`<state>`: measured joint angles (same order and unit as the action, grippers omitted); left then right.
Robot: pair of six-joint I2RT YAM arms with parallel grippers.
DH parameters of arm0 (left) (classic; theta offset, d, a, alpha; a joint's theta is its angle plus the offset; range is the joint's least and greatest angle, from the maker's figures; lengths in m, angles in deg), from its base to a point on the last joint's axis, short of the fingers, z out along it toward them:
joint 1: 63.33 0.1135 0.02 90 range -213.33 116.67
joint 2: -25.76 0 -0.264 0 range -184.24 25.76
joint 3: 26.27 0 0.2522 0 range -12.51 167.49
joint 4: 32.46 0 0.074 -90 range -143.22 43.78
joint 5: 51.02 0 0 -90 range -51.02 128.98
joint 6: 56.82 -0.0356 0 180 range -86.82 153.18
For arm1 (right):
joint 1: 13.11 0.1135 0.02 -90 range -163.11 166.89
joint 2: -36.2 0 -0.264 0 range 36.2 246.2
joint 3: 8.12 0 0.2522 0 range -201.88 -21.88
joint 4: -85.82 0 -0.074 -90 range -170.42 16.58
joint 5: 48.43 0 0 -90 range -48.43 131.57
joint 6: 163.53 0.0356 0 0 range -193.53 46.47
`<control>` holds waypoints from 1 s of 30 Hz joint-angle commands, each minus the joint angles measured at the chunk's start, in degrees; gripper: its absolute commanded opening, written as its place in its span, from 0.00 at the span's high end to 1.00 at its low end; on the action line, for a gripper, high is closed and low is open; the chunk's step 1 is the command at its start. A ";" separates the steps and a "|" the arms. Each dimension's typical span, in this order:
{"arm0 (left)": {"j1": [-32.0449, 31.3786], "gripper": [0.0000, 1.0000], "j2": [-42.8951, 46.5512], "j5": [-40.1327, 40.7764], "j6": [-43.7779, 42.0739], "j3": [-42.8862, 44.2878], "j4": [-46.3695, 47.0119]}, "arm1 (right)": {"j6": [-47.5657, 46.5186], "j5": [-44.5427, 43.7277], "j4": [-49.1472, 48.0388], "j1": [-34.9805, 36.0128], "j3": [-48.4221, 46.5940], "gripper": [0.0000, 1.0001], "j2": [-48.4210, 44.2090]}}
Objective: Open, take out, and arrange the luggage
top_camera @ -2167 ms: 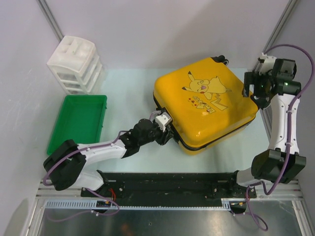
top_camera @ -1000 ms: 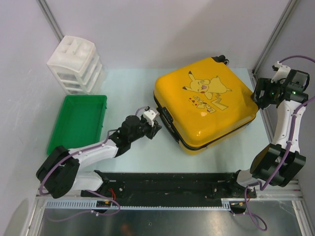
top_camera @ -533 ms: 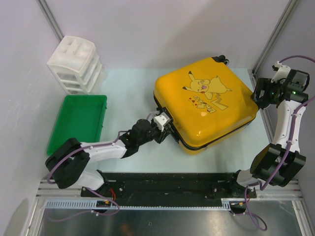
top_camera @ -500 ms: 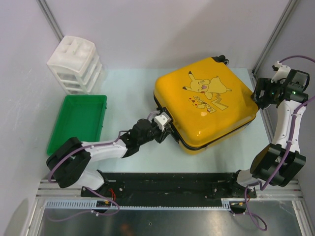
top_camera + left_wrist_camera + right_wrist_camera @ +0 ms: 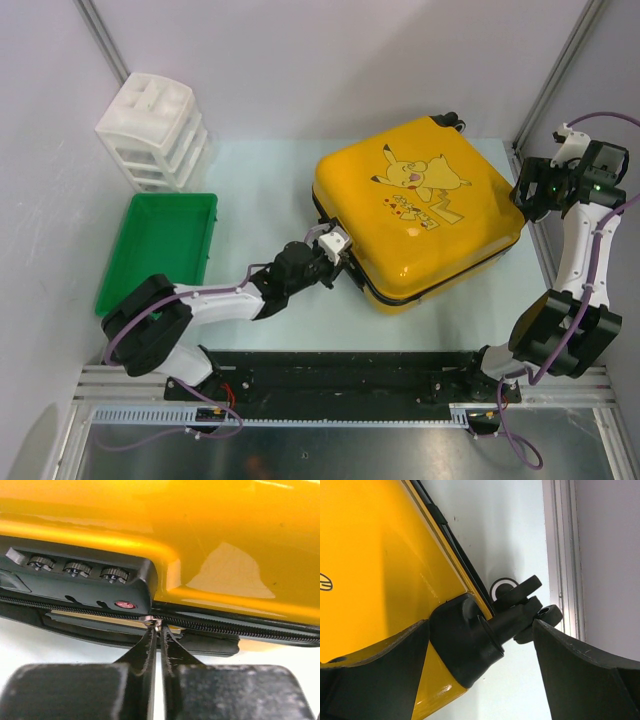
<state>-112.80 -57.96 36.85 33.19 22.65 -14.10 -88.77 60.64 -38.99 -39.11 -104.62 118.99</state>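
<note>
Yellow hard-shell luggage (image 5: 415,210) lies flat and closed on the table (image 5: 265,170), right of centre. Its zipper (image 5: 240,629) runs along the near-left edge, past the combination lock (image 5: 80,577). The left gripper (image 5: 155,630) is right there, tips pinched almost together on the small silver zipper pull (image 5: 151,621). Any pull likely has to follow that seam. The right gripper (image 5: 522,192) stands wide open around a wheel (image 5: 520,600) at the right corner, holding nothing.

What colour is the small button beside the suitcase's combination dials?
The button is red, set in the black lock; clearest in the left wrist view.
</note>
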 commanded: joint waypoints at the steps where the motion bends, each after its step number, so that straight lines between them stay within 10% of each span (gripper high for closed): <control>1: -0.10 1.00 1.35 -0.23 -0.36 1.23 6.47 | -4.18 -7.12 7.17 -0.81 2.76 0.13 4.32; 15: 6.22 1.00 9.37 -9.29 2.20 5.27 -17.17 | -6.11 -8.61 5.77 -0.81 2.76 0.16 4.75; 30: 25.82 1.00 -8.18 -14.03 -12.66 19.93 -10.07 | -10.06 -11.07 2.52 -0.90 3.02 0.20 8.18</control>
<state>-91.65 -60.96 21.99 27.90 35.48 -30.25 -93.45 55.66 -45.50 -39.88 -103.96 124.69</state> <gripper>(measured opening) 0.005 0.809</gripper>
